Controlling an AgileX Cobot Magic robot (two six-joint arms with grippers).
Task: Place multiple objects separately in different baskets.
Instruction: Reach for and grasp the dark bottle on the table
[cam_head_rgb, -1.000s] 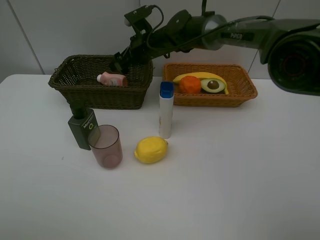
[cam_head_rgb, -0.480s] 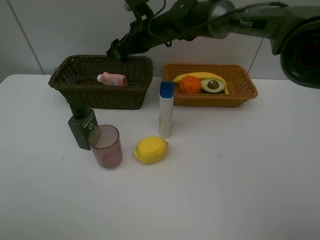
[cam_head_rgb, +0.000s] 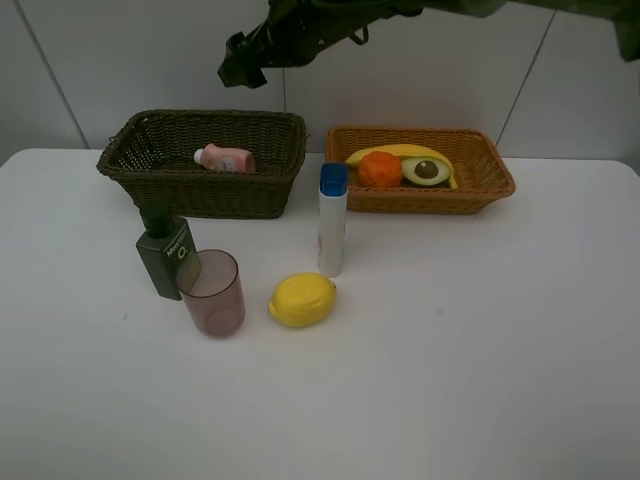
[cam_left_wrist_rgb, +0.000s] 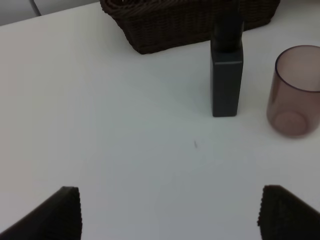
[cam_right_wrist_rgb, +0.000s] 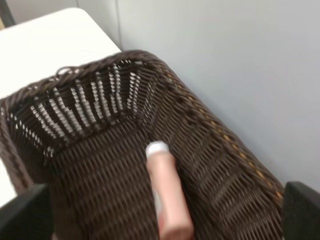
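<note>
The small pink bottle (cam_head_rgb: 225, 158) (cam_right_wrist_rgb: 168, 200) lies on its side in the dark brown basket (cam_head_rgb: 140, 165) (cam_right_wrist_rgb: 100, 165) (cam_left_wrist_rgb: 165, 30). The orange-tan basket (cam_head_rgb: 480, 180) holds the banana (cam_head_rgb: 400, 152), orange (cam_head_rgb: 379, 169) and halved avocado (cam_head_rgb: 428, 170). On the table stand the dark green pump bottle (cam_head_rgb: 165, 255) (cam_left_wrist_rgb: 227, 75), pinkish tumbler (cam_head_rgb: 212, 292) (cam_left_wrist_rgb: 295, 90) and tall white blue-capped bottle (cam_head_rgb: 331, 220), with the lemon (cam_head_rgb: 301, 299) lying beside them. My right gripper (cam_head_rgb: 238, 68) (cam_right_wrist_rgb: 162, 217) hangs open and empty high above the dark basket. My left gripper (cam_left_wrist_rgb: 170, 215) is open over bare table, short of the pump bottle.
The white table (cam_head_rgb: 480, 350) runs wide to the right and front. A grey panelled wall (cam_head_rgb: 120, 60) stands close behind both baskets. The left arm does not show in the high view.
My right arm has lifted up and back from the dark basket, its gripper still open. The pink bottle stays in the basket. Nothing else has moved.
</note>
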